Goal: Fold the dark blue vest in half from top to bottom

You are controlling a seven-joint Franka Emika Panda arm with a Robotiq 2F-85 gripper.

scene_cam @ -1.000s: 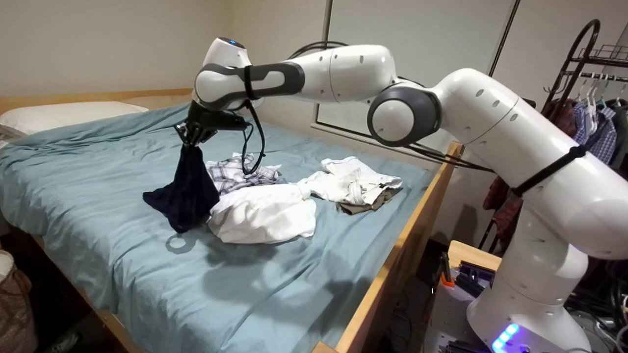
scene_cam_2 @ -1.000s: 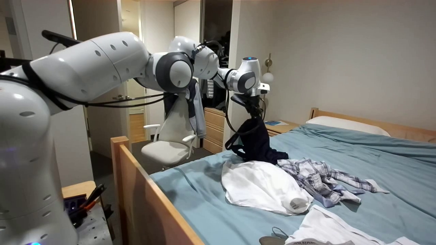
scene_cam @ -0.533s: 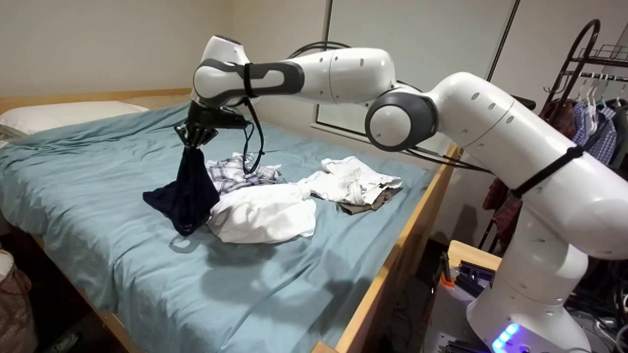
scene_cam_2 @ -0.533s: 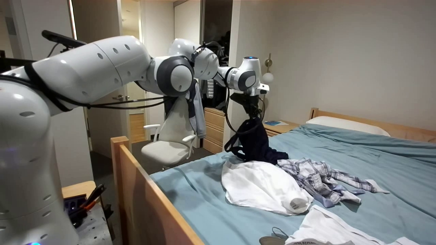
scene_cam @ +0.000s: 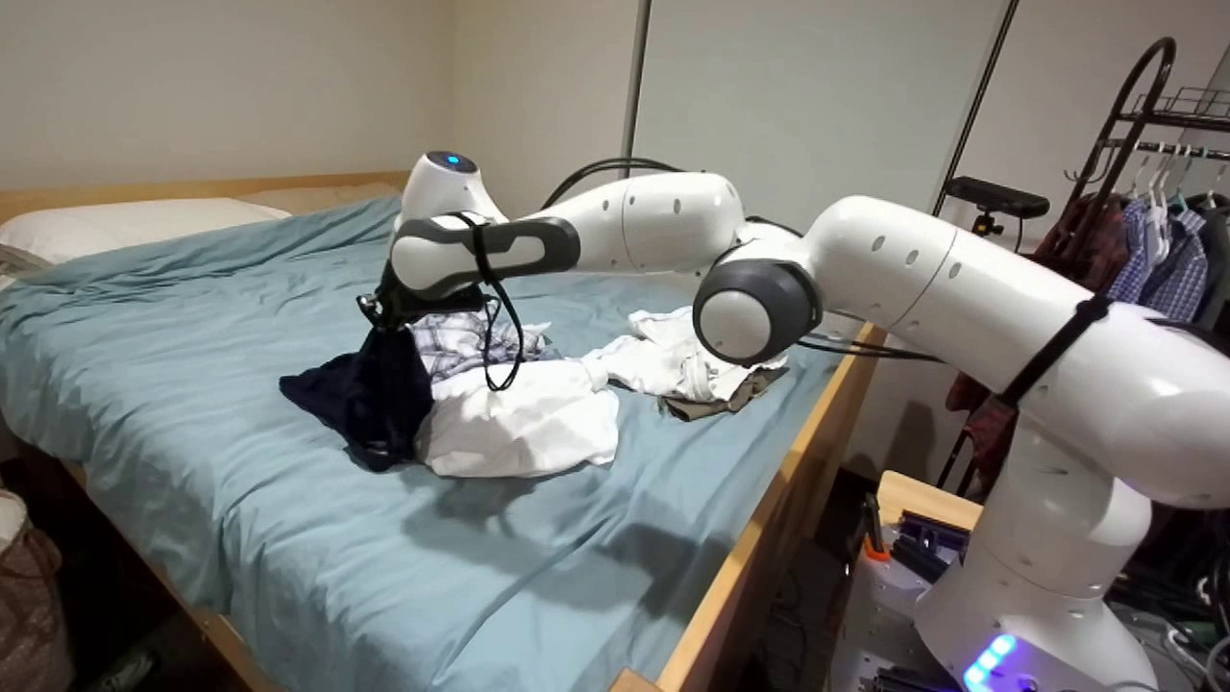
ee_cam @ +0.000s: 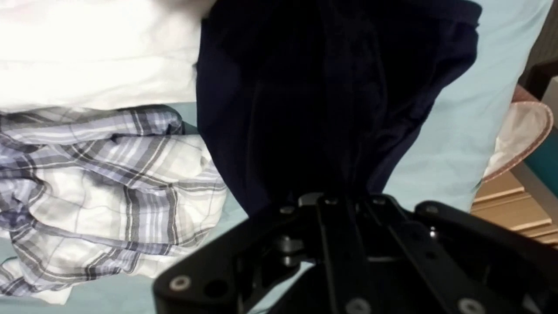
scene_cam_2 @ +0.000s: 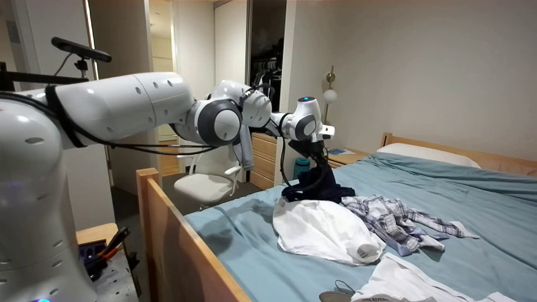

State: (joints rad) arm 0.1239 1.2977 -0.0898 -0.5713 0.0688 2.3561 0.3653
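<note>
The claw is clenched on a raised peak of the dark blue vest, just beside the white garment; the rest spreads below, alongside that garment on the surface, so folding likely means lowering.

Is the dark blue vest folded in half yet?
Not yet: the gripper holds part of the dark blue vest up, and the rest drapes loosely below, in both exterior views.

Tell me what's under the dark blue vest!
Light blue bedding shows right beside the dark blue vest, so probably more bedding. But the vest covers the spot directly underneath, so I can't see what's there.
</note>
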